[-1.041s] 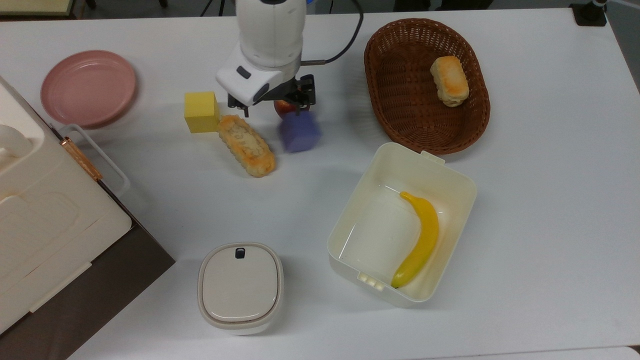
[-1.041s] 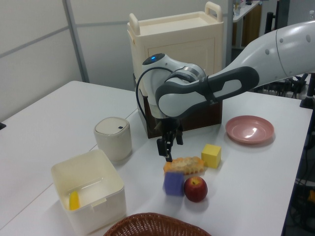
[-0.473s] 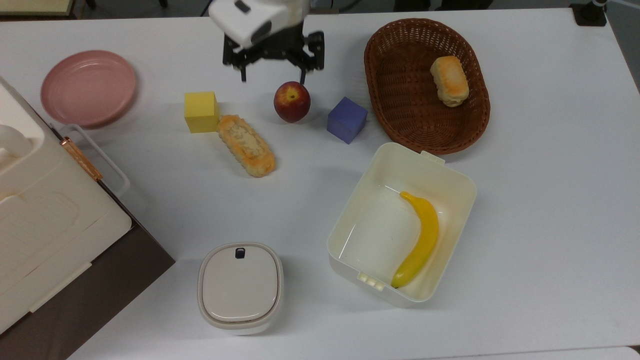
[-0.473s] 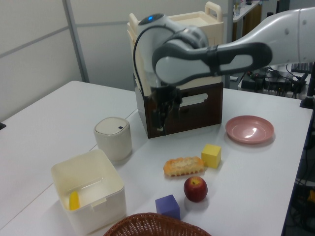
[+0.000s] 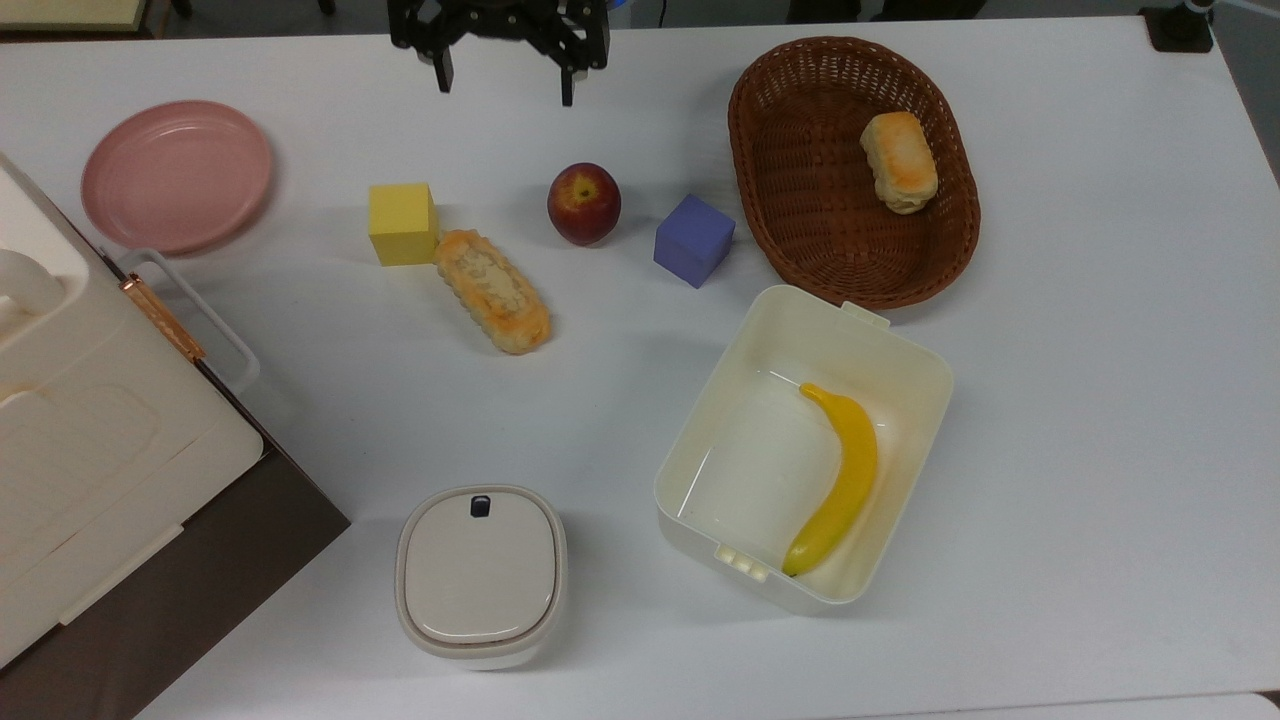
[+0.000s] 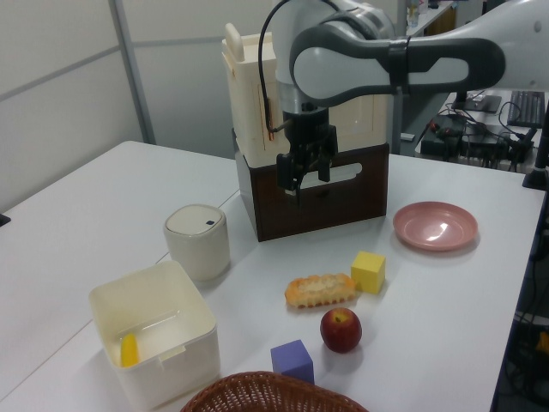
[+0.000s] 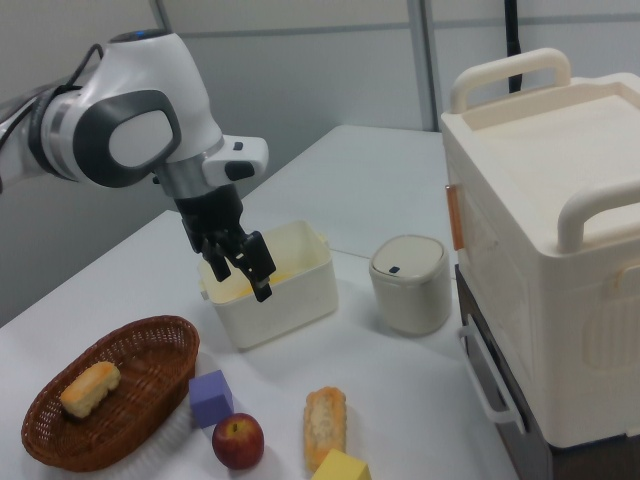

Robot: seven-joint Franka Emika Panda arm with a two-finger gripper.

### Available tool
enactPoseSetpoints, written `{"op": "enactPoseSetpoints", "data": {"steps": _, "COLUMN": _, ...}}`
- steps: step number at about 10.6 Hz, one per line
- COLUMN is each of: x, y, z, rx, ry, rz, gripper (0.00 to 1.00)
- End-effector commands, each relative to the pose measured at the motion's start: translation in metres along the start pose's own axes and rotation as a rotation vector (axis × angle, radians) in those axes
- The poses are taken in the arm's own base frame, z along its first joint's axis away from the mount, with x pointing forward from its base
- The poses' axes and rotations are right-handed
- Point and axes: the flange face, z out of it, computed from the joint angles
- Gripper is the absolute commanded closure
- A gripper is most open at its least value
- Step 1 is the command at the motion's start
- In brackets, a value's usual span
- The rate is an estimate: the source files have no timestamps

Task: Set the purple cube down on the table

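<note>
Top view puts the gripper (image 5: 503, 72) at the far edge of the table (image 5: 1100, 400), fingers spread wide with nothing between them; the left view shows it (image 6: 298, 177) lifted well above the surface in front of the dark-based cream cabinet (image 6: 309, 129), and the right view has it (image 7: 240, 268) hanging empty over the white bin (image 7: 270, 285). Change since a second ago: the gripper was low, right beside the peach, with the purple cube blurred just under it; half a second ago the cube was already at rest further toward the basket, and the arm was pulling back. Now the arm has gone higher and further off, and the cube has not shifted since. Judgement: the release is done and the task looks complete, with only the retreat going on. Purple cube (image 5: 694, 240) sits flat on the bare table, between the peach (image 5: 584, 203) and the wicker basket (image 5: 855, 170), close to both but touching neither, and just above the bin's (image 5: 805, 445) corner in the top view. It is a small blue-violet matte block with plain faces, turned slightly askew to the table edge, its top face paler than its sides. Left view shows it (image 6: 292, 360) near the basket rim; right view has it (image 7: 211, 397) beside the peach. Yellow cube (image 5: 402, 223) and long bread (image 5: 492, 290) lie close together.
</note>
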Motion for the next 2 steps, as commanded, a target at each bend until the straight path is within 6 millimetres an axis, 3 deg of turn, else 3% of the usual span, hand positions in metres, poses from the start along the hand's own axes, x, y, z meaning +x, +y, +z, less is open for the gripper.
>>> {"op": "enactPoseSetpoints", "data": {"steps": 1, "x": -0.0123, "y": -0.0022, "z": -0.0044, "rx": 0.015, "ry": -0.008, "rz": -0.003, "gripper": 0.0}}
{"op": "enactPoseSetpoints", "data": {"steps": 2, "x": -0.0123, "y": -0.002, "z": -0.0044, "rx": 0.014, "ry": -0.008, "rz": -0.005, "gripper": 0.0}}
